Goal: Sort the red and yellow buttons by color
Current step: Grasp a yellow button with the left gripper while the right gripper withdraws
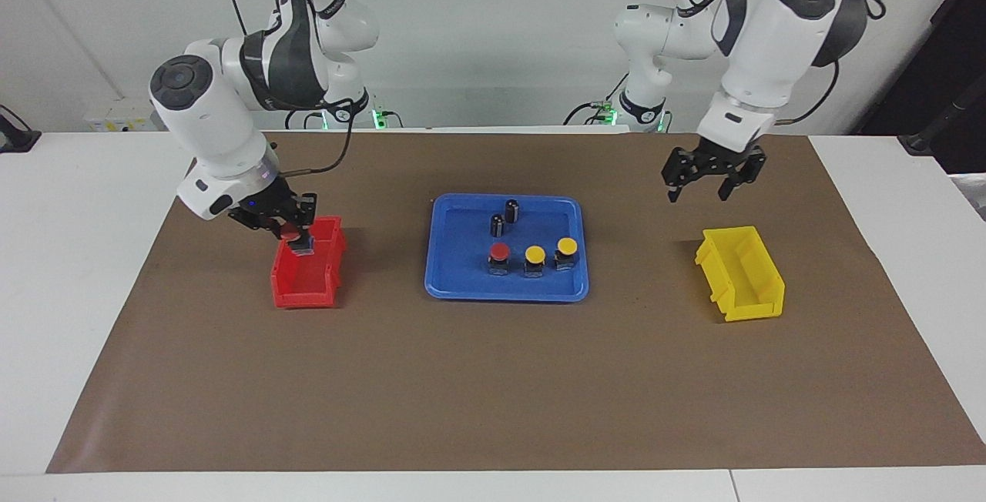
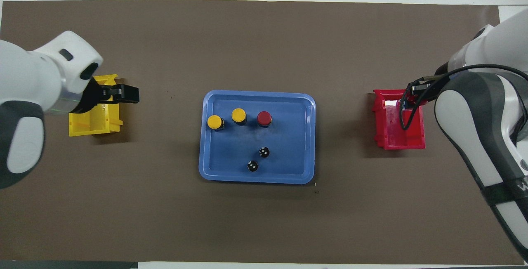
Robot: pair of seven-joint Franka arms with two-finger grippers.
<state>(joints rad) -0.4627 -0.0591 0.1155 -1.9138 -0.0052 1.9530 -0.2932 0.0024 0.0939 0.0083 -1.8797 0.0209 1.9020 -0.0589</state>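
My right gripper (image 1: 297, 237) is shut on a red button (image 1: 292, 233) and holds it at the top of the red bin (image 1: 306, 280), over the bin's end farther from the robots. In the overhead view the arm hides most of this gripper (image 2: 406, 103). A second red button (image 1: 499, 252) and two yellow buttons (image 1: 534, 256) (image 1: 567, 246) stand in a row in the blue tray (image 1: 454, 271). My left gripper (image 1: 699, 194) is open and empty, up in the air by the yellow bin (image 1: 741, 275), which holds nothing.
Two small dark capless cylinders (image 1: 511, 209) (image 1: 498, 225) stand in the tray, nearer the robots than the buttons. A brown mat (image 1: 493, 394) covers the table. The bins sit at either end, the tray in the middle.
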